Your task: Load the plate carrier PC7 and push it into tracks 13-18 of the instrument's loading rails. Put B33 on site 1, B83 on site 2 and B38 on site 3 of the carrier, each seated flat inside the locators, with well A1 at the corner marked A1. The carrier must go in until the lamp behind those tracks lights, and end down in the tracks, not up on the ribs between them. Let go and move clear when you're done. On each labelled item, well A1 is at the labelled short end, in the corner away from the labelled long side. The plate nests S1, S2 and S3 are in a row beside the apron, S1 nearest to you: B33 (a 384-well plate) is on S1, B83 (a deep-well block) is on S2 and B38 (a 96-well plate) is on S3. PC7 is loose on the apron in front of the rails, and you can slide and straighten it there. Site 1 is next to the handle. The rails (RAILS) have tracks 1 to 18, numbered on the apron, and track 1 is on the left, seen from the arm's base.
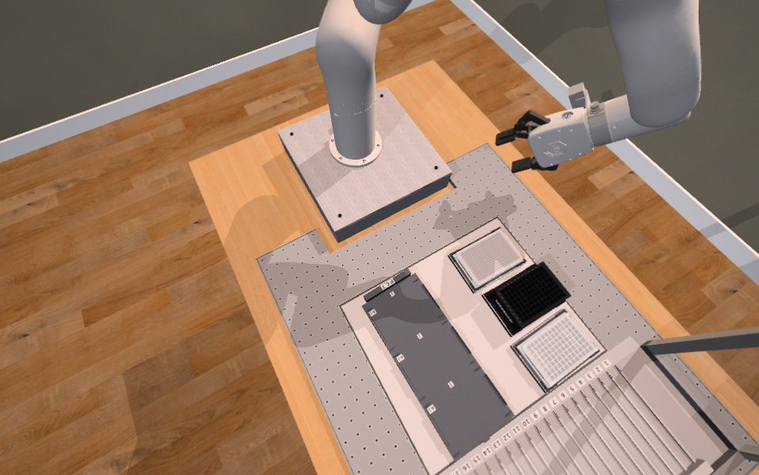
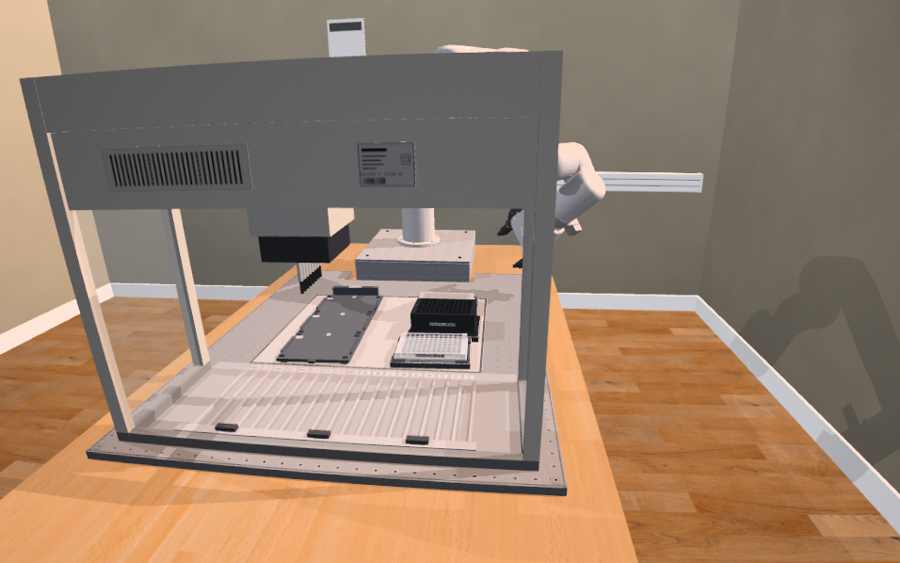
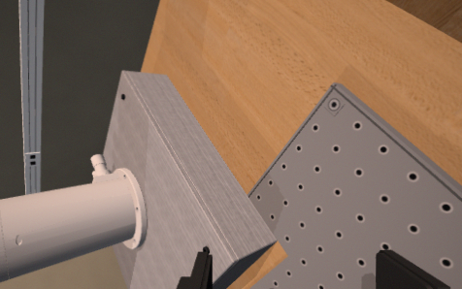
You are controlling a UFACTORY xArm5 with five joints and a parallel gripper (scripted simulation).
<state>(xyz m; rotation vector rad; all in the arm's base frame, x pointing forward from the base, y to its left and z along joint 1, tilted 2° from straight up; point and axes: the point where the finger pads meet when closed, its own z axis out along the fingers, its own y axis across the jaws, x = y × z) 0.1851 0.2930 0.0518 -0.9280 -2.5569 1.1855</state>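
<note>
My gripper [image 1: 506, 152] [image 2: 508, 248] [image 3: 293, 262] is open and empty, high beside the robot base, away from the plates. B33 [image 1: 487, 257] [image 2: 447, 295], pale and finely gridded, is on the nest nearest the base; B83 hides most of it in the exterior view. The black block B83 [image 1: 529, 294] [image 2: 442, 314] is on the middle nest. B38 [image 1: 560, 347] [image 2: 432, 346], white, is on the nest nearest the rails. The dark grey carrier PC7 [image 1: 430, 364] [image 2: 338, 325] lies on the apron with bare sites, its handle toward the base. The rails [image 2: 371, 405] hold no carrier.
The instrument's hood [image 2: 298, 133] and posts stand over the rails. A black-bottomed head [image 2: 298, 249] with thin tips hangs at the left in the exterior view. Three dark blocks stand behind the tracks, none visibly lit. The metal base block [image 1: 364, 184] [image 3: 165, 194] borders the perforated deck.
</note>
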